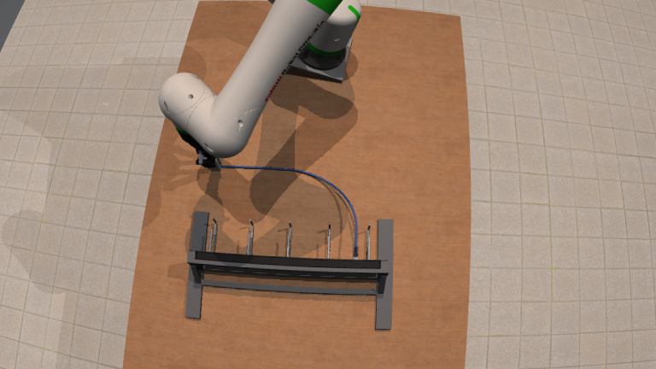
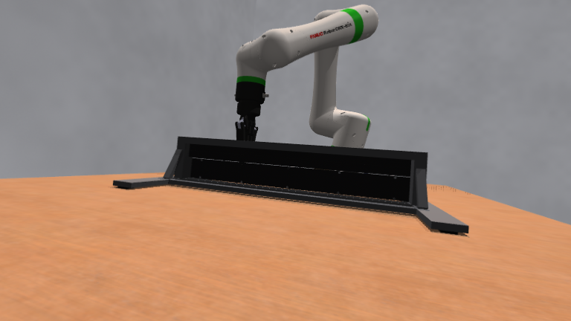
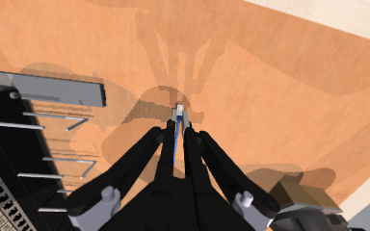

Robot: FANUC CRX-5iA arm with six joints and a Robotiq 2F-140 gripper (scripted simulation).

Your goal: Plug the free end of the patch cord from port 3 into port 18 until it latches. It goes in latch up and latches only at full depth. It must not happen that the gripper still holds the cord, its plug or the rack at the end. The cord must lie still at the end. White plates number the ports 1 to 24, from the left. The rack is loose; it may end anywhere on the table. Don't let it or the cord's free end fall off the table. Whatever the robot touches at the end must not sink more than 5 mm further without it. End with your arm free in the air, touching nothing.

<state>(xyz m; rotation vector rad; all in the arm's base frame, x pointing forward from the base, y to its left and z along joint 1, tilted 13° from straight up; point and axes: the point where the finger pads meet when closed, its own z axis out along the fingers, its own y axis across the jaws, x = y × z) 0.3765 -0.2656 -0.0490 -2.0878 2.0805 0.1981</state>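
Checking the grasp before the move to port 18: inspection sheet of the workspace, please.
Surface: wooden table, shadowed under the arm.
Job's things: rack upright on the table; ports not readable here.
Clutter: nothing seen.
Grippers: gripper shut on the cord's free plug, low over the table.
Cables: blue patch cord arcs from the gripper to the rack's right end.
Surroundings: tiled floor, grey walls.

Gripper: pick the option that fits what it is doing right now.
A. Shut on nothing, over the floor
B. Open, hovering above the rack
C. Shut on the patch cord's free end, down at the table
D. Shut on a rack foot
C: the gripper has its fingers pressed against the blue patch cord just behind its plug, low over the table.
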